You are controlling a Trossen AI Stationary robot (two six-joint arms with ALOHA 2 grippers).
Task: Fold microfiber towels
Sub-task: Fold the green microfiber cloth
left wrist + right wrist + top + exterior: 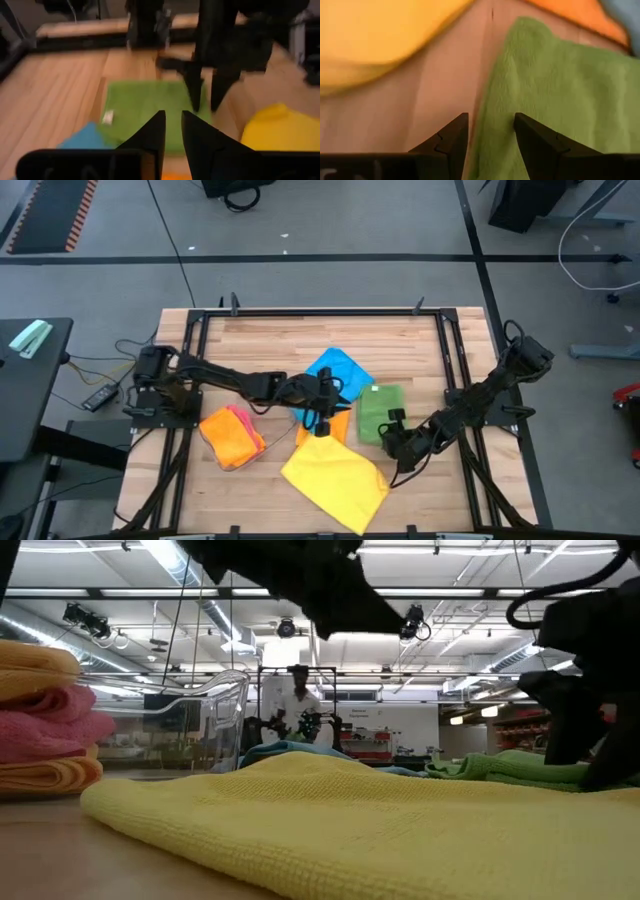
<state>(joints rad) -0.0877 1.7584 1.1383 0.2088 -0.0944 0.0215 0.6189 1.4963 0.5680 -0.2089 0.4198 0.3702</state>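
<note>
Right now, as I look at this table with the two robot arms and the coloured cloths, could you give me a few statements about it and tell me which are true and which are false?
1. The yellow towel lies spread out nearest the table's front edge. True.
2. The green towel is stacked on the pile at the left. False: it lies alone on the wood by the right gripper; the pile of folded towels shows orange and pink.
3. The right gripper's fingers stand apart over the green towel's edge, holding nothing. True.
4. The left gripper is parked off the table. False: it reaches out over the middle, near the blue towel.
</note>
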